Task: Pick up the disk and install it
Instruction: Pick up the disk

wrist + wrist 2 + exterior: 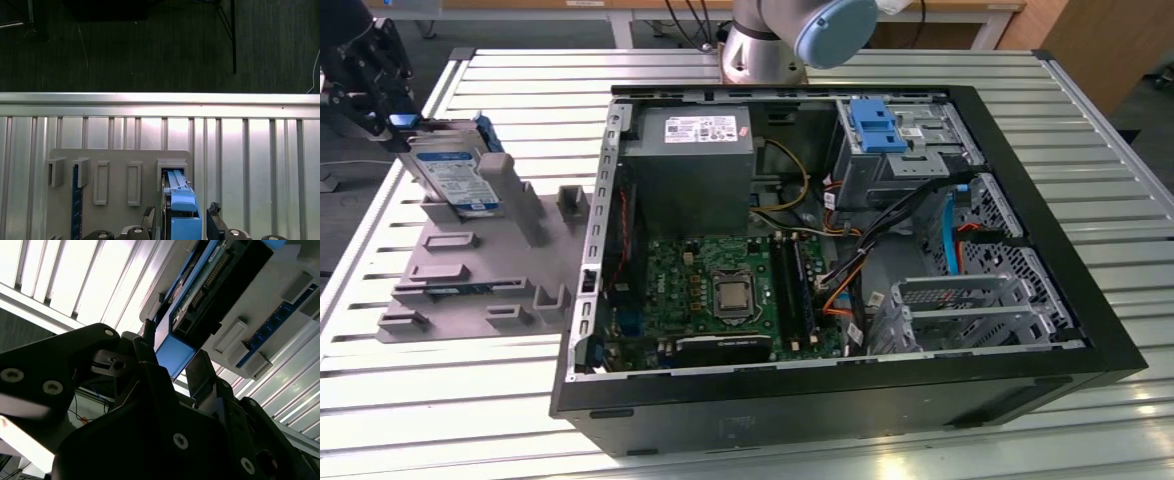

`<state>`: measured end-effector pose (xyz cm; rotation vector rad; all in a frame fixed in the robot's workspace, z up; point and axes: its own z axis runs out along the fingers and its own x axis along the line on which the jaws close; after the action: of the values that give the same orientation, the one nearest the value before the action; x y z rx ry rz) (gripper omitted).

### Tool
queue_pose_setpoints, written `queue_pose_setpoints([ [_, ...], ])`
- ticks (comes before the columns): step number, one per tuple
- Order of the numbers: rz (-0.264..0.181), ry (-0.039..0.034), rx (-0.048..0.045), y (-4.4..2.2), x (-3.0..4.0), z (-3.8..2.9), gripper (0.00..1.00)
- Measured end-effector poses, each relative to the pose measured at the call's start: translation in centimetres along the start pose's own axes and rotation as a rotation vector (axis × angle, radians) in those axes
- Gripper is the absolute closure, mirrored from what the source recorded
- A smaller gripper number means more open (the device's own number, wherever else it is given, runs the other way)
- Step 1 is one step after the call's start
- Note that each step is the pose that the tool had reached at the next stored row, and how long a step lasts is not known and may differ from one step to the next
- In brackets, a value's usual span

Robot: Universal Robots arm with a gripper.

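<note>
Black gripper (182, 212) parts sit closest in both wrist views. Its two fingers (214, 212) are spread on either side of the disk (180, 197), with a thin gap showing on each side, so nothing is grasped. The disk stands on edge in a slot of a grey holder (480, 270), with its blue carrier frame at the top. In the exterior view the holder lies on a slatted metal table (854, 65) at that view's left, just beside an open computer case (1107, 360). Inside the case are a green motherboard (720, 290) and a grey power supply (694, 160). The arm's base (767, 45) stands behind the case.
</note>
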<state>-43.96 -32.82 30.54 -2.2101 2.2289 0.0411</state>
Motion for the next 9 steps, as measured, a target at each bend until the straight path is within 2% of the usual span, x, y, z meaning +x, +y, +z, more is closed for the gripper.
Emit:
queue_pose_setpoints([
  [9, 0.0, 0.0006, 0.0072, -0.01, 0.0, 0.44, 0.48],
])
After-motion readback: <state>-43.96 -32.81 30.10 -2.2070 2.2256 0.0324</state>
